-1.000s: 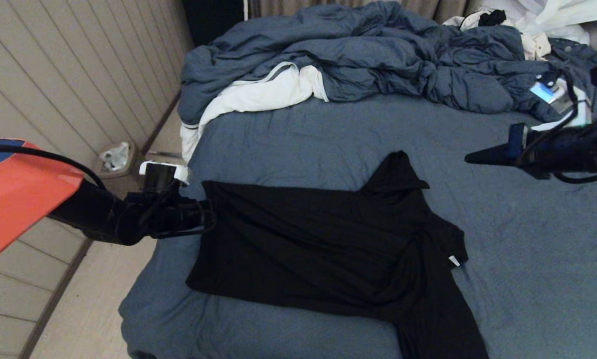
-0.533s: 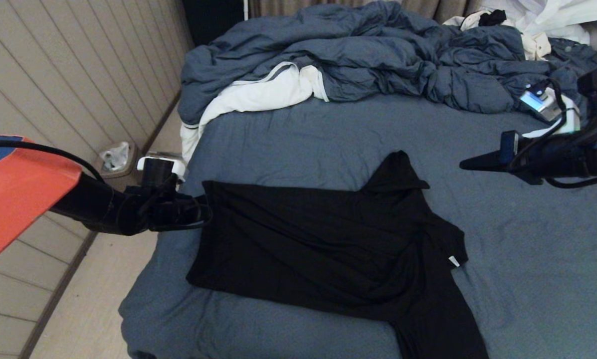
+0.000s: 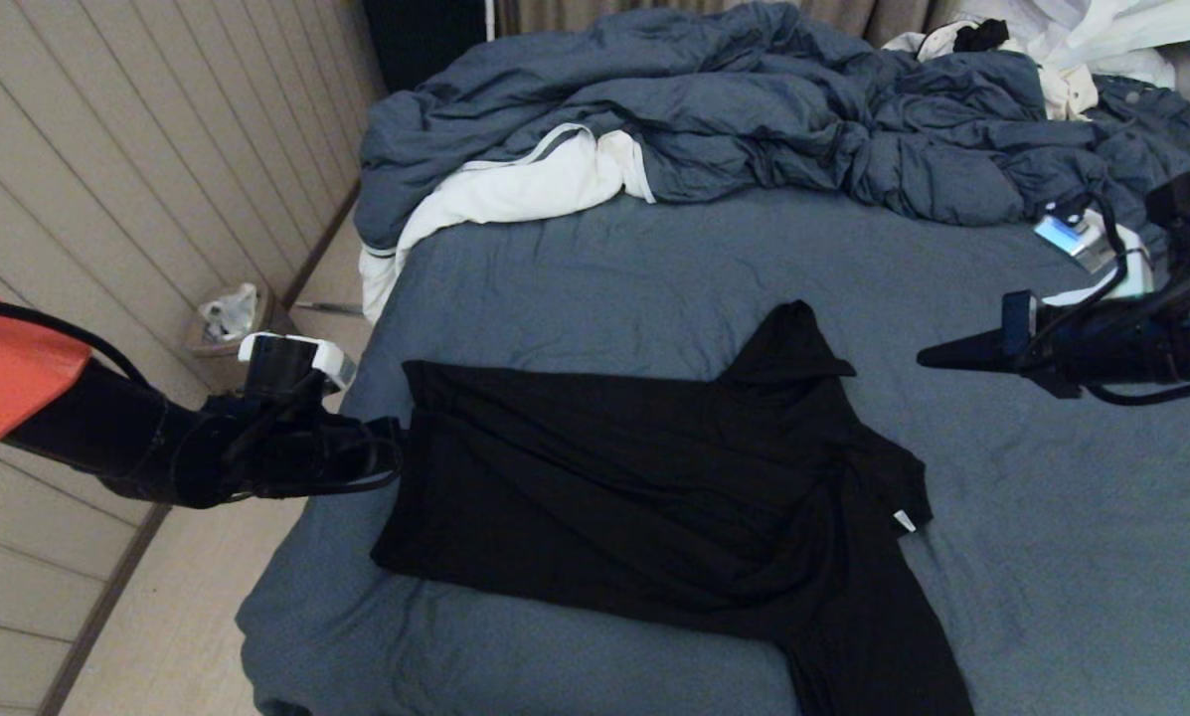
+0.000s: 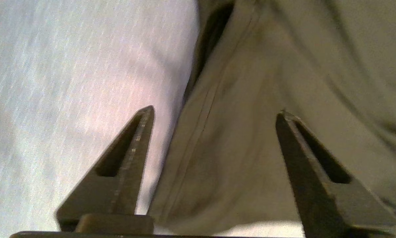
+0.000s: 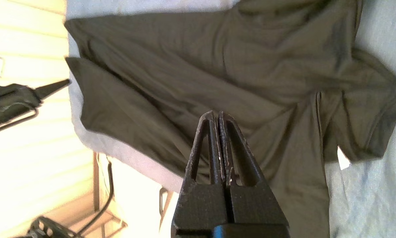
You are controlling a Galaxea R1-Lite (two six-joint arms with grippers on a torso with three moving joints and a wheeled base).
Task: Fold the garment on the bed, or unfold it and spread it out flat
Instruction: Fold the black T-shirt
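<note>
We see one large black thin-jersey T-shirt (image 3: 654, 497) lying creased across the slate-blue bed sheet (image 3: 604, 268), one sleeve pointing toward the single rumpled blue duvet (image 3: 714, 109). Our left gripper (image 3: 391, 459) stands spread beside its edge, empty; our right gripper (image 3: 928, 341) hovers pressed together.

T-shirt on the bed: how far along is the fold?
Done: the black T-shirt lies folded roughly in half lengthwise on the slate-blue sheet, hem end toward the left gripper. In hand: nothing; the left gripper is open with empty jaws at the hem edge, and the right gripper is shut, above the sheet off the shirt. Left: the sleeves jut out and the shirt's body is rumpled, so further folds remain.
</note>
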